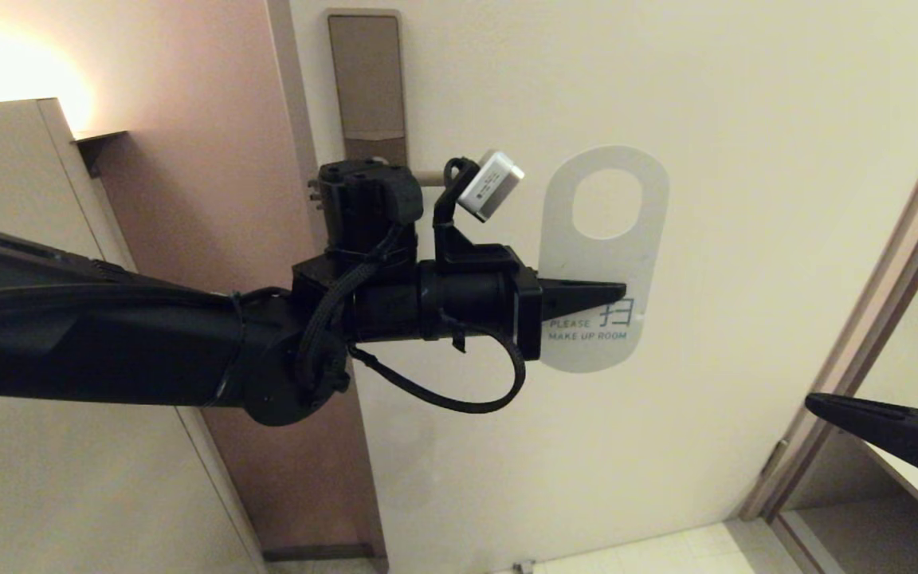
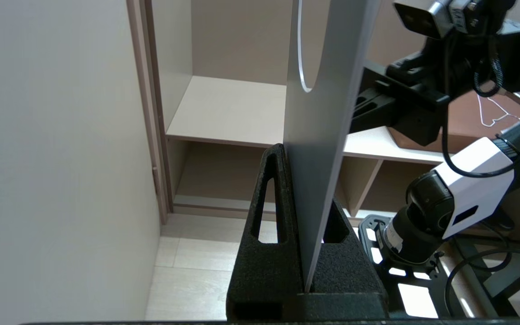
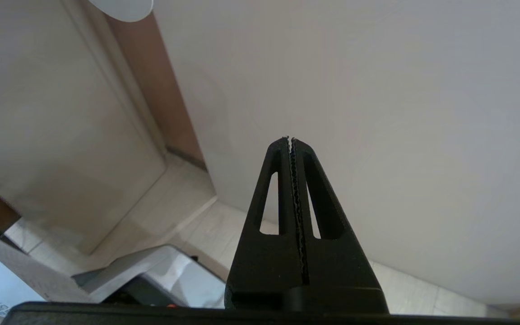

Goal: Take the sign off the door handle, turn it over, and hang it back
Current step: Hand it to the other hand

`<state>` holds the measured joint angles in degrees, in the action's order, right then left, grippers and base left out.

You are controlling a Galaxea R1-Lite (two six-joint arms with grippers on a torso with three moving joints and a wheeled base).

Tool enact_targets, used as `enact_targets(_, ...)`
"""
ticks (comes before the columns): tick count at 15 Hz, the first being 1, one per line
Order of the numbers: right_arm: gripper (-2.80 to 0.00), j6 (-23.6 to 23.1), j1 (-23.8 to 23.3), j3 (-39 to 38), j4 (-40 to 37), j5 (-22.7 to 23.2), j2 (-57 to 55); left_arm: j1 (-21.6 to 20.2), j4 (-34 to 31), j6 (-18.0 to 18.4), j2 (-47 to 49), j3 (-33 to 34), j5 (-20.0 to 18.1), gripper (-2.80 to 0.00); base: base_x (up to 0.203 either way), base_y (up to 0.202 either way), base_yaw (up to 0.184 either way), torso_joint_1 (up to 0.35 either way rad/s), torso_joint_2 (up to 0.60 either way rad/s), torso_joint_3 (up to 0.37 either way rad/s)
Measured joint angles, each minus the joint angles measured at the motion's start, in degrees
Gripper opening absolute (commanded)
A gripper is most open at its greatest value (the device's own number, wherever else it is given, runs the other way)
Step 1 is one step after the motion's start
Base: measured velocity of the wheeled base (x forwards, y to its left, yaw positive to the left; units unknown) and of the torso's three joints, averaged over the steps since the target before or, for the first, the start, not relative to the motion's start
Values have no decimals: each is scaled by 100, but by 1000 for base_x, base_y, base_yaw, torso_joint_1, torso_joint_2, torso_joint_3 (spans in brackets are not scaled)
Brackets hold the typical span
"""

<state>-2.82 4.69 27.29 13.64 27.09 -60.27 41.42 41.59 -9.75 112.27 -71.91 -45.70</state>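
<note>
My left gripper (image 1: 618,292) is shut on the sign (image 1: 602,263) and holds it upright in front of the door, to the right of the door handle and free of it. The white "PLEASE MAKE UP ROOM" side faces me, oval hole at the top. Only a short piece of the door handle (image 1: 429,177) shows behind my left wrist, below its tall backplate (image 1: 367,80). In the left wrist view the sign (image 2: 323,113) is edge-on between the fingers (image 2: 278,180). My right gripper (image 1: 814,401) is shut and empty, low at the right; it also shows in the right wrist view (image 3: 290,139).
The cream door (image 1: 746,119) fills the background, with its frame (image 1: 865,319) slanting down the right. A beige cabinet (image 1: 13,239) stands at the left. Open shelves (image 2: 228,108) and a tiled floor (image 2: 192,271) show in the left wrist view.
</note>
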Motion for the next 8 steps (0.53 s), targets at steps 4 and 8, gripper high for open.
enact_targets(4,-280,-6,133,72,6,0,-295,2,-1,-1,62,-9,0,-280,0,0,0,0,0,0)
enact_targets(8,0,-4,143,4,2,0,-387,-9,-8,0,77,-9,-10,-280,0,0,0,0,0,0)
